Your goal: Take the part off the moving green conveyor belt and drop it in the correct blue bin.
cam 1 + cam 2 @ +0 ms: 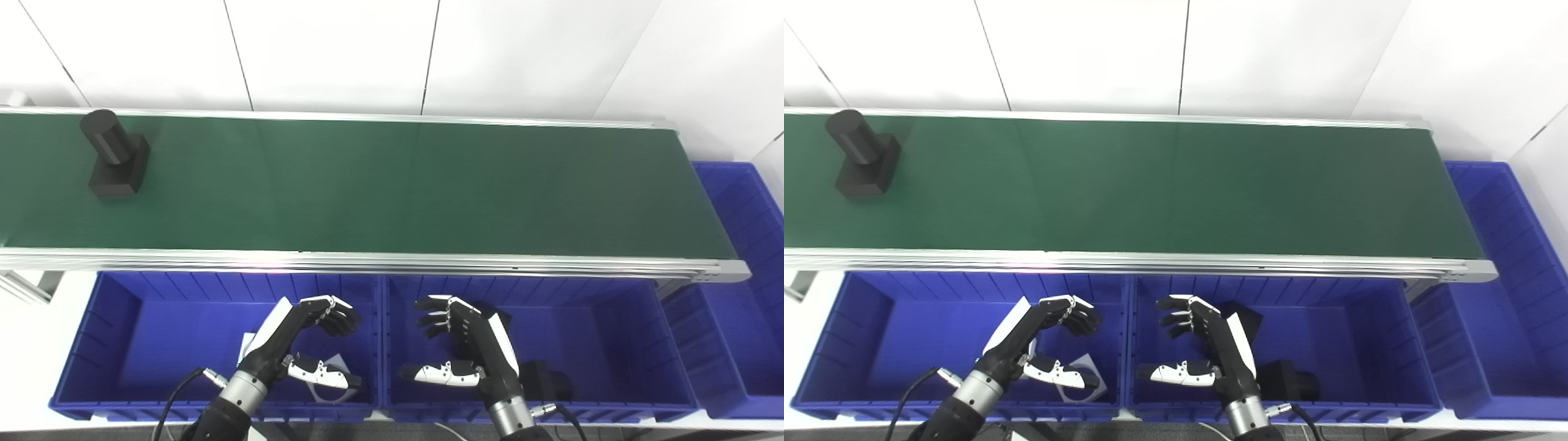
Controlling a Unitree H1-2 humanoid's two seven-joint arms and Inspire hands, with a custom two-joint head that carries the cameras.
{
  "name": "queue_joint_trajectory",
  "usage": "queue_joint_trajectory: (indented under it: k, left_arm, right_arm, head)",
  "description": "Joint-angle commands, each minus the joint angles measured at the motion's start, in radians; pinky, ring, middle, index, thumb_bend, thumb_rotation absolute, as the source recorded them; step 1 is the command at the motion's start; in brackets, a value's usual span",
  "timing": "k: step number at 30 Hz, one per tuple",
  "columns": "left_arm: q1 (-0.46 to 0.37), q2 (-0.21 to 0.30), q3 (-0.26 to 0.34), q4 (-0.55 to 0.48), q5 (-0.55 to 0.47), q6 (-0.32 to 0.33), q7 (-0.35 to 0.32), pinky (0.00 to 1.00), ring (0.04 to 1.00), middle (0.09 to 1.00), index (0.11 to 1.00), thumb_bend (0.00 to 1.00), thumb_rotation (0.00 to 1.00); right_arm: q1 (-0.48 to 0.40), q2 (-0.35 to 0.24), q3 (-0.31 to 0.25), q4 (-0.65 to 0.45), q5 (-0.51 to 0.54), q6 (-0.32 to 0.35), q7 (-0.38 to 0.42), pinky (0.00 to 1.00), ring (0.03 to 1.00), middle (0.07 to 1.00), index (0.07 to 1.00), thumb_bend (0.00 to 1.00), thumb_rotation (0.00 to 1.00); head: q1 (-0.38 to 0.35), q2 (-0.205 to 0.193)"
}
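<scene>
A black part (113, 156), a cylinder standing on a square base, rides at the far left of the green conveyor belt (392, 184). Both hands hover low over the blue bins in front of the belt, far from the part. My left hand (312, 346) is open above the left bin (122, 343), fingers curled and thumb apart, holding nothing. My right hand (456, 346) is open above the middle bin (600, 343), also empty.
Black parts (545, 380) lie in the middle bin beside my right hand. White pieces (334, 373) lie in the left bin under my left hand. A third blue bin (744, 294) sits at the belt's right end. An aluminium rail (367, 262) edges the belt.
</scene>
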Motion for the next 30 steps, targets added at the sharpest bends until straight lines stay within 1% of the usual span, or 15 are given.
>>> queue_joint_trajectory:
  k: [1, 2, 4, 5, 6, 7, 10, 11, 12, 15, 17, 18, 21, 25, 30]
  left_arm:
    - [-0.021, -0.008, -0.004, 0.014, 0.013, -0.058, 0.032, 0.54, 0.557, 0.567, 0.593, 0.87, 0.00]
    - [-0.023, -0.011, -0.006, 0.028, 0.019, -0.069, 0.040, 0.54, 0.560, 0.567, 0.592, 0.88, 0.00]
    - [-0.031, -0.016, -0.012, 0.076, 0.034, -0.102, 0.061, 0.53, 0.566, 0.568, 0.593, 0.88, 0.00]
    - [-0.034, -0.018, -0.016, 0.093, 0.039, -0.110, 0.070, 0.54, 0.570, 0.569, 0.593, 0.87, 0.00]
    - [-0.039, -0.018, -0.023, 0.111, 0.043, -0.115, 0.083, 0.54, 0.571, 0.569, 0.592, 0.87, 0.00]
    - [-0.042, -0.017, -0.031, 0.123, 0.044, -0.117, 0.093, 0.54, 0.571, 0.569, 0.592, 0.87, 0.00]
    - [-0.053, -0.012, -0.058, 0.163, 0.047, -0.118, 0.131, 0.54, 0.577, 0.567, 0.592, 0.87, 0.00]
    - [-0.057, -0.010, -0.066, 0.172, 0.051, -0.118, 0.143, 0.54, 0.578, 0.566, 0.591, 0.87, 0.00]
    - [-0.063, -0.006, -0.077, 0.185, 0.050, -0.118, 0.156, 0.54, 0.579, 0.566, 0.591, 0.87, 0.01]
    - [-0.078, 0.002, -0.103, 0.214, 0.043, -0.118, 0.183, 0.54, 0.582, 0.566, 0.591, 0.87, 0.00]
    - [-0.094, 0.007, -0.121, 0.243, 0.028, -0.118, 0.198, 0.54, 0.579, 0.563, 0.587, 0.88, 0.00]
    - [-0.099, 0.009, -0.128, 0.254, 0.025, -0.118, 0.204, 0.54, 0.574, 0.560, 0.583, 0.89, 0.00]
    - [-0.114, 0.013, -0.148, 0.278, 0.019, -0.118, 0.223, 0.53, 0.562, 0.557, 0.579, 0.90, 0.00]
    - [-0.128, 0.016, -0.173, 0.299, 0.012, -0.118, 0.247, 0.52, 0.560, 0.558, 0.579, 0.90, 0.00]
    - [-0.136, 0.013, -0.188, 0.309, 0.015, -0.118, 0.264, 0.50, 0.549, 0.547, 0.576, 0.91, 0.00]
  right_arm:
    - [-0.017, -0.008, 0.009, -0.004, 0.021, -0.057, -0.011, 0.53, 0.618, 0.699, 0.649, 0.80, 0.06]
    - [-0.018, -0.013, 0.013, 0.003, 0.023, -0.057, -0.015, 0.53, 0.619, 0.696, 0.646, 0.80, 0.06]
    - [-0.021, -0.024, 0.020, 0.023, 0.027, -0.057, -0.023, 0.53, 0.625, 0.699, 0.644, 0.80, 0.06]
    - [-0.022, -0.028, 0.023, 0.030, 0.029, -0.057, -0.027, 0.54, 0.630, 0.703, 0.645, 0.80, 0.06]
    - [-0.024, -0.032, 0.027, 0.039, 0.033, -0.057, -0.030, 0.54, 0.635, 0.707, 0.647, 0.80, 0.05]
    - [-0.025, -0.035, 0.031, 0.042, 0.036, -0.057, -0.032, 0.54, 0.636, 0.708, 0.647, 0.80, 0.05]
    - [-0.036, -0.043, 0.041, 0.072, 0.051, -0.057, -0.034, 0.55, 0.645, 0.714, 0.649, 0.79, 0.04]
    - [-0.039, -0.045, 0.045, 0.080, 0.055, -0.057, -0.037, 0.55, 0.645, 0.710, 0.646, 0.80, 0.04]
    - [-0.044, -0.047, 0.048, 0.090, 0.056, -0.057, -0.041, 0.55, 0.645, 0.709, 0.646, 0.80, 0.04]
    - [-0.056, -0.050, 0.056, 0.114, 0.061, -0.057, -0.052, 0.54, 0.640, 0.705, 0.642, 0.81, 0.03]
    - [-0.067, -0.052, 0.060, 0.132, 0.062, -0.057, -0.063, 0.54, 0.635, 0.699, 0.636, 0.81, 0.02]
    - [-0.070, -0.053, 0.062, 0.138, 0.063, -0.057, -0.066, 0.53, 0.626, 0.692, 0.629, 0.82, 0.01]
    - [-0.082, -0.058, 0.069, 0.156, 0.066, -0.057, -0.076, 0.51, 0.616, 0.683, 0.619, 0.83, 0.01]
    - [-0.091, -0.064, 0.074, 0.173, 0.073, -0.057, -0.081, 0.51, 0.612, 0.680, 0.616, 0.83, 0.01]
    - [-0.093, -0.072, 0.069, 0.173, 0.095, -0.057, -0.064, 0.51, 0.618, 0.684, 0.618, 0.84, 0.00]
  head:
    - [0.031, -0.042]
    - [0.031, -0.042]
    - [0.068, -0.095]
    - [0.070, -0.099]
    - [0.080, -0.118]
    - [0.080, -0.118]
    - [0.091, -0.160]
    - [0.091, -0.160]
    - [0.094, -0.177]
    - [0.098, -0.194]
    - [0.112, -0.223]
    - [0.112, -0.223]
    - [0.137, -0.247]
    - [0.167, -0.257]
    - [0.203, -0.256]
